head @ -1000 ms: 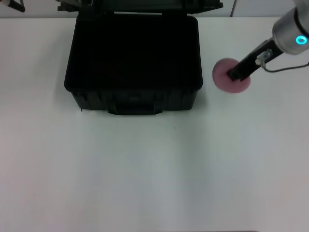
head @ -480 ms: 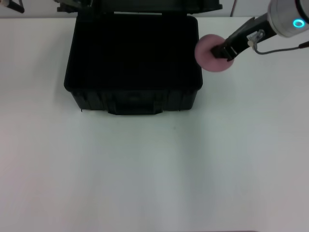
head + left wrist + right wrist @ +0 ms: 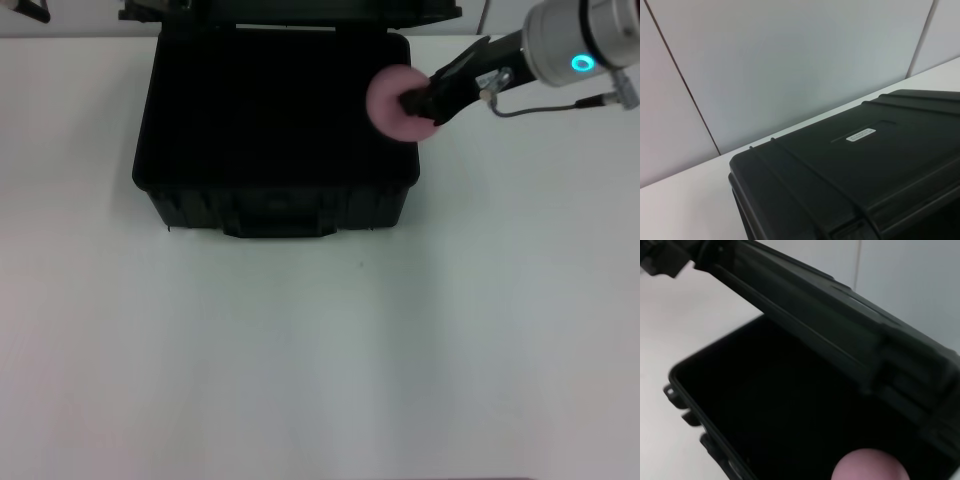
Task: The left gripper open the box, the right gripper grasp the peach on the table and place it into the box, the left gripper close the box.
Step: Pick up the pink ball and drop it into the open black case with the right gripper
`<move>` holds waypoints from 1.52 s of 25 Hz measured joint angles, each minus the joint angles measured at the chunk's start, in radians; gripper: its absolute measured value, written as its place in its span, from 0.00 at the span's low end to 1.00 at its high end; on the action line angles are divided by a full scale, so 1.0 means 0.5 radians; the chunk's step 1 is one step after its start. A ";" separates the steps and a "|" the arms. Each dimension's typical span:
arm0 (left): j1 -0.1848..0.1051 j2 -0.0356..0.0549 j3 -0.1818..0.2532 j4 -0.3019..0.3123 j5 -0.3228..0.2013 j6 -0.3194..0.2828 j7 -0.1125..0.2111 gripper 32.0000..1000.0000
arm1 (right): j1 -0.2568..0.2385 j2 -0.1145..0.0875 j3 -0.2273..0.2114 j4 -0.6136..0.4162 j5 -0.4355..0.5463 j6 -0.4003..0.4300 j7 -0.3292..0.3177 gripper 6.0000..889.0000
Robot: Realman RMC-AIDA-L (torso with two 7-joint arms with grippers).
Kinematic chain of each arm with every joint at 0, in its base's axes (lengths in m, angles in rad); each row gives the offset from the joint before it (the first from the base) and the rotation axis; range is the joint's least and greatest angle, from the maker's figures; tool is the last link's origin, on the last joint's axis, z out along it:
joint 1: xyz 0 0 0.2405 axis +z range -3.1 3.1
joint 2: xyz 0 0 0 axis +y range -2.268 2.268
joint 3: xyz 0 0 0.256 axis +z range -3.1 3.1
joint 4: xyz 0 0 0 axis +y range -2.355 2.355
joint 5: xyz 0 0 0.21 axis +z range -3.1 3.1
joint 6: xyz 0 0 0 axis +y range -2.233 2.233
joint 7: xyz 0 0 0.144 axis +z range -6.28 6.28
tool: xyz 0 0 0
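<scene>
**A:** What is shown in the head view?

**B:** A black box [image 3: 275, 130] is seen standing open on a white table [image 3: 320, 350], its lid raised at the far edge. The interior is dark, and nothing can be made out inside it. The right gripper [image 3: 415, 102], on an arm with a blue-cyan ring, is reached in from the right, and its fingers are clamped on the pink peach [image 3: 395, 102]. The peach is held in the air over the box's right rim, partly above the open cavity and off the table. The left gripper cannot be clearly made out; only dark shapes are seen at the top left, by the lid.

**A:** What is added by the left wrist view?

**B:** The outside of the raised lid [image 3: 865, 165] is shown close up, against a pale panelled wall [image 3: 790, 60]. A small white label [image 3: 861, 134] is fixed to the lid; its writing cannot be read. No fingers are seen here, so their state cannot be told.

**A:** And the right wrist view?

**B:** The box's hollow [image 3: 790, 405] is looked into from above, with the lid's inner face tilted over it. The cavity appears dark throughout. The peach [image 3: 870, 467] is seen as a pink curve at the edge of the picture, above the opening. The gripper's own fingers are not shown.
</scene>
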 joint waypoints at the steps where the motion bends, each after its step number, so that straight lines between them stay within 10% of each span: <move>1: 0.000 0.000 0.000 0.000 0.000 0.000 0.000 0.52 | -0.001 0.000 -0.014 0.038 0.038 -0.039 -0.029 0.05; 24: -0.009 0.000 0.000 0.001 0.000 -0.003 0.000 0.53 | -0.004 0.012 -0.258 0.531 0.533 -0.672 -0.501 0.05; 38: -0.013 -0.003 0.000 0.001 0.000 -0.003 0.000 0.53 | 0.010 0.018 -0.300 0.614 0.556 -0.795 -0.543 0.05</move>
